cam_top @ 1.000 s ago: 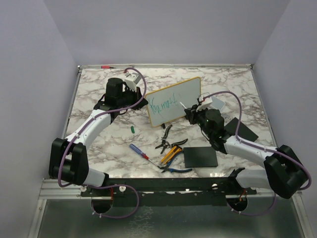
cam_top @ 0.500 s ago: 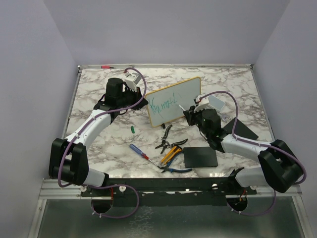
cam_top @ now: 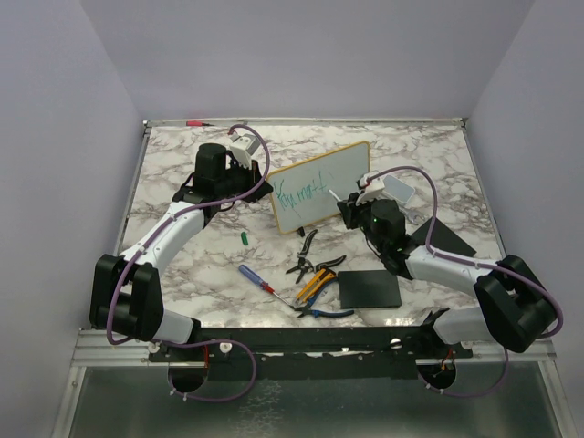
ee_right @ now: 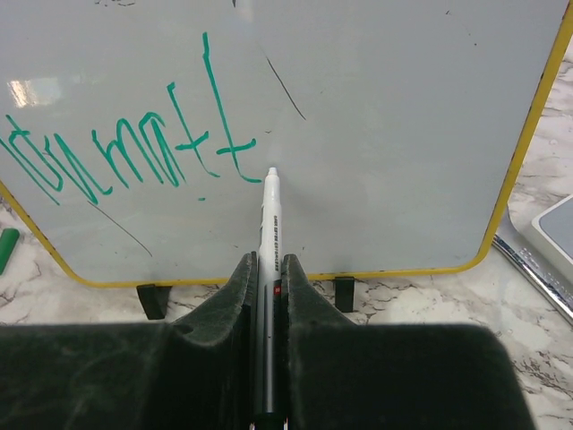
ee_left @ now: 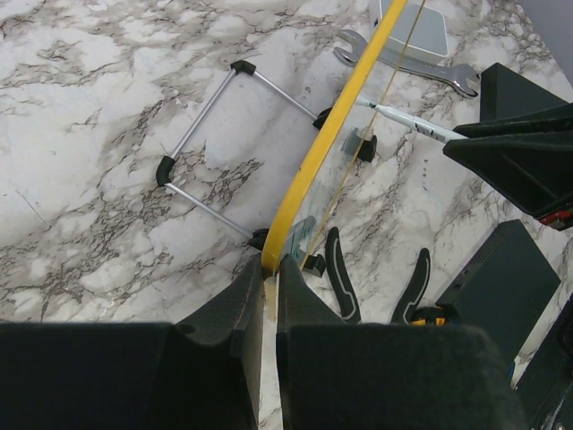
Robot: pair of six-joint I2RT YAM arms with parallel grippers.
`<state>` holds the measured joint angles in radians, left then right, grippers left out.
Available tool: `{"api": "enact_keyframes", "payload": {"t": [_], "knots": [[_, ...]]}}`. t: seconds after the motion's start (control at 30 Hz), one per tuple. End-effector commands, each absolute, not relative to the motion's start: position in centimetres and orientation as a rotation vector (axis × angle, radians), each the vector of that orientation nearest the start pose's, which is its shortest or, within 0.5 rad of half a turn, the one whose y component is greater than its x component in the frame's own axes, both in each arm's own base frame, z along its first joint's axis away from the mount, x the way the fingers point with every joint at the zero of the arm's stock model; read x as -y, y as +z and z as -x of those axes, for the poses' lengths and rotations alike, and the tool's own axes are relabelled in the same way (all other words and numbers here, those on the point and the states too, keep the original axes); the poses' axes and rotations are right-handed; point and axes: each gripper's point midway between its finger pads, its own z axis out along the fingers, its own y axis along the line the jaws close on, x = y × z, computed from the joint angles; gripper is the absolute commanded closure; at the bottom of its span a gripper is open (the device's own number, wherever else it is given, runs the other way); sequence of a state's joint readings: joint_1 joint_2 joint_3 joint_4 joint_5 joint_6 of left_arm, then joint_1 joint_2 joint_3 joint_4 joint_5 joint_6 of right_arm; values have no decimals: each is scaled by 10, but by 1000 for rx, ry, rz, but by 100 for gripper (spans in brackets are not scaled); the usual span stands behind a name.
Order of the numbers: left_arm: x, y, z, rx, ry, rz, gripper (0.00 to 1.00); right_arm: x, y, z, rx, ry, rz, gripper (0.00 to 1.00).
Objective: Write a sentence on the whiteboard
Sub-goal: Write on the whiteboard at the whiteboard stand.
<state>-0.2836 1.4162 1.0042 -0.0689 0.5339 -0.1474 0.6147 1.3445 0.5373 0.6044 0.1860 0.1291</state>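
Item: whiteboard (cam_top: 321, 187), standing on its feet mid-tabletop (cam_top: 182, 265) between the arms.

- Left gripper (ee_left: 269, 276): jaws clamped on the upper corner of the yellow frame, apparently to steady the board against writing pressure.
- Right gripper (ee_right: 268, 269): jaws closed on the marker (ee_right: 269, 215). Its tip points at the board just below the last green stroke; contact cannot be told.
- The sentence (ee_right: 134, 143): covers the left half only, so judged unfinished.

Change over the last second: the right gripper has drawn in leftward toward the board. The left arm and the board are unmoved.
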Motion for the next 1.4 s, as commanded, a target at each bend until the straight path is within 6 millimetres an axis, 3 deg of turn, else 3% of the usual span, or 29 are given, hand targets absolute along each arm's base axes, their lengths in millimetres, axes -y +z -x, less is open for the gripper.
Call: {"api": "enact_keyframes", "payload": {"t": [0.0, 0.23, 0.57, 0.83, 1.23, 1.37], "knots": [[203, 204, -364, -1983, -781, -496, 96, -202, 157, -361, -1730, 299, 238, 99], [202, 204, -364, -1984, -783, -494, 96, -197, 164, -363, -1714, 271, 217, 99], [203, 204, -364, -1983, -785, -497, 96, -209, 183, -368, -1667, 305, 265, 99], [203, 205, -365, -1981, -784, -497, 96, -223, 159, -360, -1718, 375, 338, 99], [203, 204, -365, -1982, -785, -496, 96, -224, 126, -345, -1806, 396, 349, 99], [203, 204, -365, -1984, -784, -497, 96, -216, 121, -346, -1825, 360, 307, 99]]}}
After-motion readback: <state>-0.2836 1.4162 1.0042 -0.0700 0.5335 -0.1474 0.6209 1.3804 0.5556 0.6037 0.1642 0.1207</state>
